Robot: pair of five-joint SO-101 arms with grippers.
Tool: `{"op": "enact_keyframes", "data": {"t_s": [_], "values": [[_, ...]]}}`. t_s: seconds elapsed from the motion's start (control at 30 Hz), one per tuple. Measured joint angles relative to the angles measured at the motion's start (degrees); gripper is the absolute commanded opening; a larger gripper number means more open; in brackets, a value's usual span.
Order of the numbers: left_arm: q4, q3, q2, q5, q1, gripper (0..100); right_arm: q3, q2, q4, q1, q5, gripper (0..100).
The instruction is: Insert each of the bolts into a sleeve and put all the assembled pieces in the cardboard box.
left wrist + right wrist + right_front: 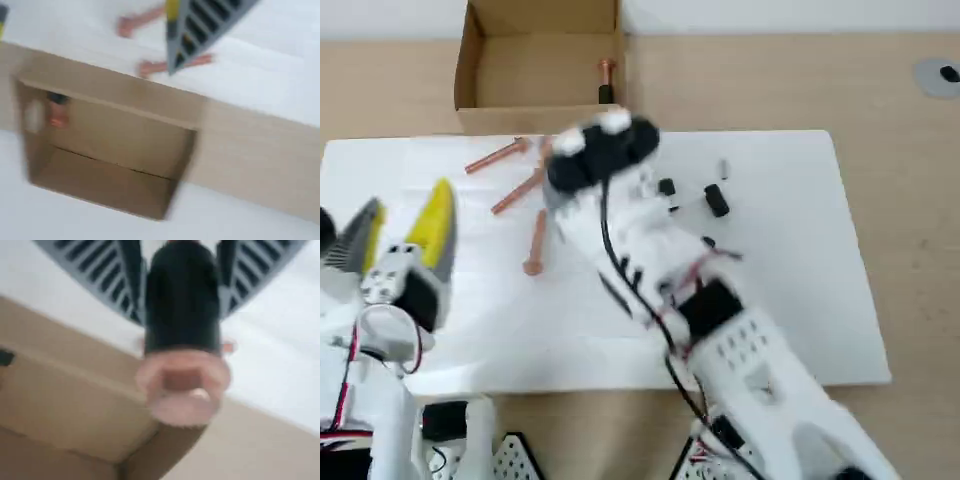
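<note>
Bright and even, lit from overhead; soft, faint shadows on the white mat (800,250), slight glare there; darker shade inside the cardboard box (470,62).

A sleeved copper bolt (182,340) hangs at the open cardboard box (480,70) rim; bare bolts (516,194) and black sleeves (716,201) lie nearby.

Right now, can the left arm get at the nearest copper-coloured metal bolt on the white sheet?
Probably yes. The left gripper sits open with bare white sheet between it and the copper-coloured bolt; the right arm lies close beside it, though.
</note>
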Motion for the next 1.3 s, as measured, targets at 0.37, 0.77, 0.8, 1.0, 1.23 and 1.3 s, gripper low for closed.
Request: {"op": "enact_keyframes", "data": {"t_s": [0.37,0.77,0.8,1.0,1.23,1.3], "values": [[0.0,0.0,13.8,0.0,-5.3,24,-37.6,43.0,0.0,9.3,1.1,0.9],[-5.8,9.5,17.0,-0.2,-5.3,24,-77.2,83.8,0.0,15.1,1.1,1.2],[-6.2,10.2,17.0,-0.2,-5.3,24,-79.8,86.9,0.0,15.4,1.1,1.2],[-6.4,13.9,17.1,-0.2,-5.3,24,-97.8,103.1,0.0,15.9,4.4,1.3],[-6.4,14.2,17.1,-0.2,-5.3,24,-112.1,114.6,2.0,15.9,12.0,7.7],[-6.4,14.2,17.1,-0.2,-5.3,24,-114.3,115.7,5.0,15.9,13.5,15.0]]}}
